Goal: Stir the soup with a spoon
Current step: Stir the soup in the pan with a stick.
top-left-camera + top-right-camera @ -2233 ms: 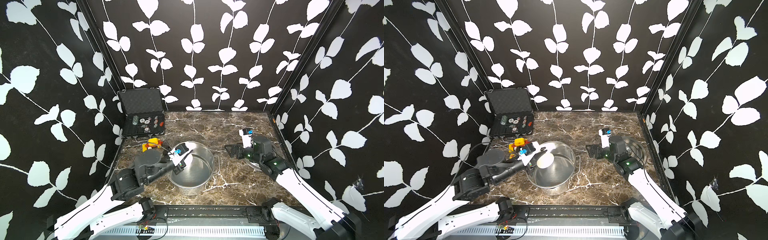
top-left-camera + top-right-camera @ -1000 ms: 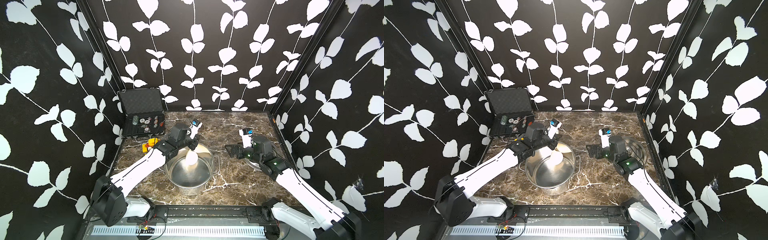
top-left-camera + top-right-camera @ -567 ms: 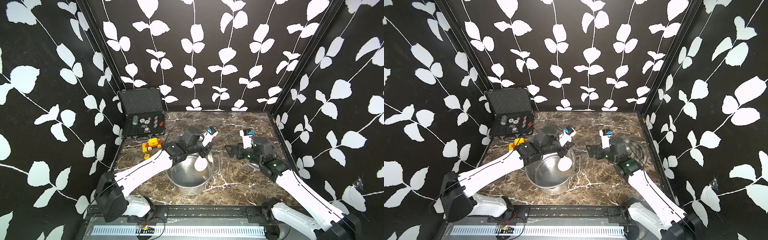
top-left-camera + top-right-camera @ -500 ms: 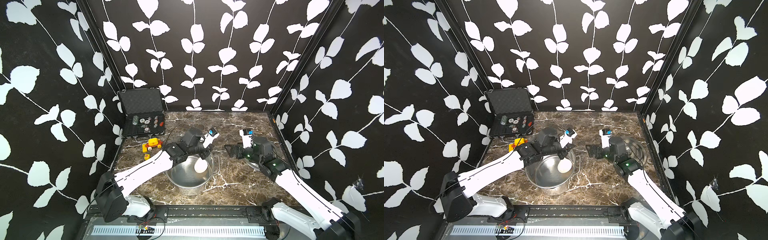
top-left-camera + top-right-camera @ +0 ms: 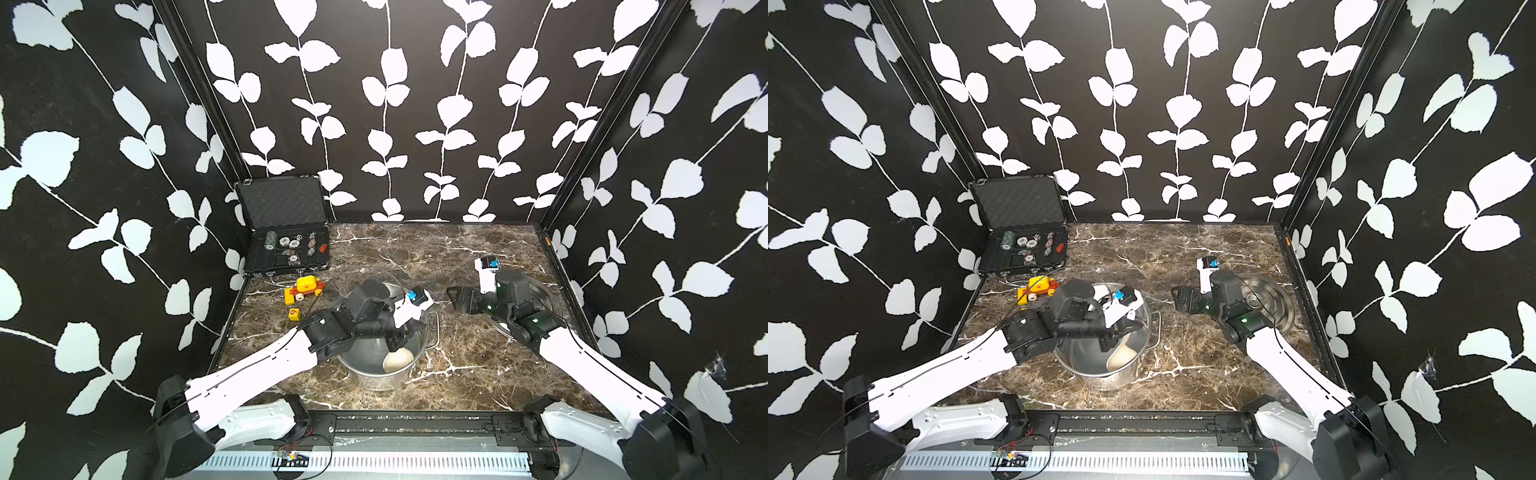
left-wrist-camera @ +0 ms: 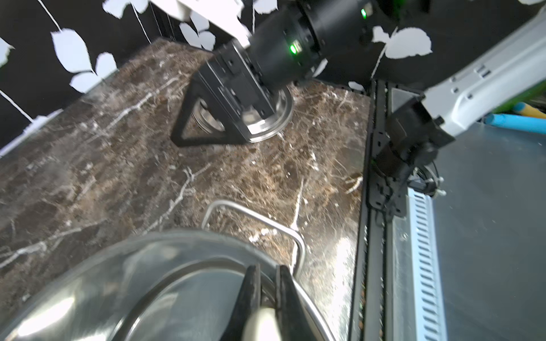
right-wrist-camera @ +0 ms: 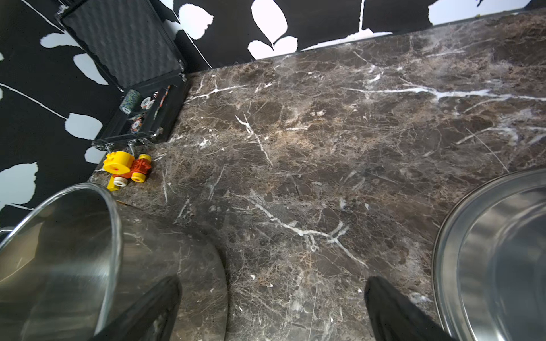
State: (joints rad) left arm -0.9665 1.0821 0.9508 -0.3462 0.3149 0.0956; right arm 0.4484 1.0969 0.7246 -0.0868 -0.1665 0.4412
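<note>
A steel pot [image 5: 424, 332] [image 5: 1144, 332] stands at the front middle of the marble table. My left gripper [image 5: 397, 338] [image 5: 1106, 340] [image 6: 267, 270] reaches down into it, shut on the slim handle of the white spoon [image 6: 261, 324]. The spoon's round bowl [image 5: 397, 360] [image 5: 1121, 355] lies low against the pot's front right wall. Soup is out of view; the pot's inside shows only bare steel. My right gripper [image 5: 455, 297] [image 5: 1179, 301] [image 7: 271, 283] hovers open and empty to the right of the pot, over bare marble.
The pot's steel lid [image 5: 544, 291] [image 7: 487, 251] lies flat under my right wrist. An open black case [image 5: 286, 249] of poker chips stands at the back left. A yellow and red toy car [image 5: 305, 286] and a yellow cube [image 5: 294, 313] sit left of the pot.
My left arm has lowered the spoon into the pot, to the front right. The right arm has stayed where it was, jaws wide.
</note>
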